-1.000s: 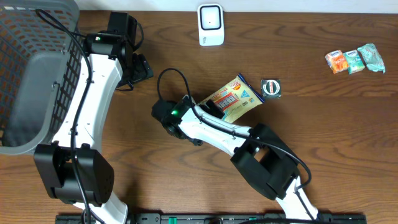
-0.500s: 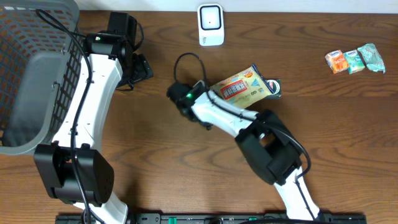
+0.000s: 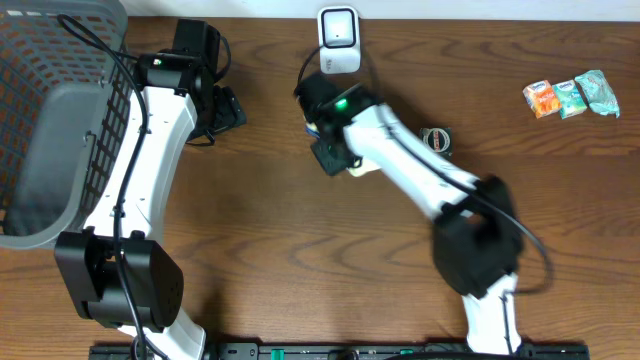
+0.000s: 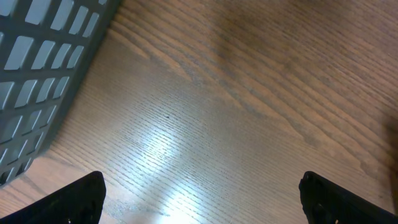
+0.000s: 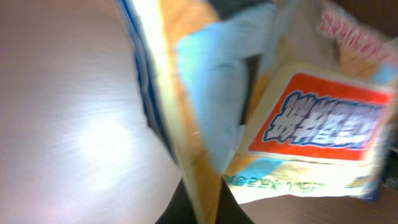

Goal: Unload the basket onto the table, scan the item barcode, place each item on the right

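Your right gripper (image 3: 328,150) is clamped on the snack packet (image 5: 311,118), which is off the table and hangs under the wrist just in front of the scanner (image 3: 338,40). In the overhead view only a pale sliver of the packet peeks out below the arm. The wrist view is filled with its crumpled front, and you cannot see a barcode in either picture. So the step now is turning the packet over and laying it back on the table. Roll the wrist until the packet's other side faces up, lay it flat on the table, and keep the fingers off the printed code. The film looks soft and creased, so I judge a slow turn works better than a quick one, which could fold the code out of sight. If nothing reads later, tilt the packet a little rather than pushing it closer. Your left gripper (image 4: 202,193) is spread wide and holds nothing, hovering over bare wood beside the basket (image 3: 40,120). Keep it out of the way. A second ago the packet lay flat on the table next to the round tin (image 3: 436,141), with the right jaws open at its edge. Since then they have closed, and the arm has swung the packet up toward the scanner, leaving the tin alone on the wood. The left arm and the small packets (image 3: 570,98) at the far right have not moved.
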Controlling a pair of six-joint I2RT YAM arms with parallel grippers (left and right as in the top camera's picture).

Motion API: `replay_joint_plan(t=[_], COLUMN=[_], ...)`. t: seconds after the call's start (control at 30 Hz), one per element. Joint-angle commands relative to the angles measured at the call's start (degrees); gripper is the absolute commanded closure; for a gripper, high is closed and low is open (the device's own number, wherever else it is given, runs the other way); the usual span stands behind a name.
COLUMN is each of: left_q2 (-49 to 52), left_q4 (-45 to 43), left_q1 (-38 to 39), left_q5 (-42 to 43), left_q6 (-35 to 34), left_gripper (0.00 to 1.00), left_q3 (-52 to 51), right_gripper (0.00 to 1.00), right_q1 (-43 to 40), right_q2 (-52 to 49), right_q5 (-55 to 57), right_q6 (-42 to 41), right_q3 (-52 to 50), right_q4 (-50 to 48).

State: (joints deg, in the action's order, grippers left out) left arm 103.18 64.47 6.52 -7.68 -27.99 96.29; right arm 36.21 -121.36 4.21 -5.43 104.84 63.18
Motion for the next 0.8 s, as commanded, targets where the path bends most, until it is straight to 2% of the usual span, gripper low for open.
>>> replay_joint_plan(t=[0.0, 0.03, 0.13, 0.23, 0.33, 0.43, 0.53, 0.6, 0.67, 0.77], left_q2=[-0.28, -0.28, -0.28, -0.28, -0.28, -0.28, -0.28, -0.28, -0.28, -0.28], left_q4=[0.2, 0.2, 0.2, 0.2, 0.2, 0.2, 0.2, 0.2, 0.2, 0.2], left_q1=[-0.2, -0.2, -0.2, -0.2, -0.2, -0.2, -0.2, -0.2, -0.2, -0.2], left_q5=[-0.72, -0.72, -0.72, -0.72, -0.72, -0.72, -0.72, -0.72, -0.72, -0.72], left_q6=[0.98, 0.98, 0.98, 0.98, 0.98, 0.98, 0.98, 0.98, 0.98, 0.98], left_gripper=[0.02, 0.02, 0.02, 0.02, 0.02, 0.02, 0.02, 0.02, 0.02, 0.02], left_q3=[0.2, 0.2, 0.2, 0.2, 0.2, 0.2, 0.2, 0.2, 0.2, 0.2], right_gripper=[0.99, 0.99, 0.99, 0.99, 0.99, 0.98, 0.99, 0.85, 0.78, 0.73], right_q1=[-2.99, -4.74, -8.35, -11.89, -15.41, -17.66, -20.37, -22.23, -24.57, -27.54], right_q2=[10.29, 12.74, 14.99, 14.82, 13.92, 12.74, 10.99, 10.14, 9.68, 10.03], right_q5=[-23.37, -31.32, -44.0, -51.98, -58.01, -59.47, -57.86, -55.17, -48.74, -41.92], right_q6=[4.52, 6.88, 9.7, 9.6, 9.57, 8.46, 4.72, 4.57, 2.49, 0.09], right_q3=[2.51, 2.51, 2.51, 1.75, -3.13, -10.01, -18.88, -21.24, -21.03, -18.84], right_q4=[0.04, 0.09, 0.09, 0.57, 0.04, -3.37, -12.04, -15.21, -16.17, -15.96])
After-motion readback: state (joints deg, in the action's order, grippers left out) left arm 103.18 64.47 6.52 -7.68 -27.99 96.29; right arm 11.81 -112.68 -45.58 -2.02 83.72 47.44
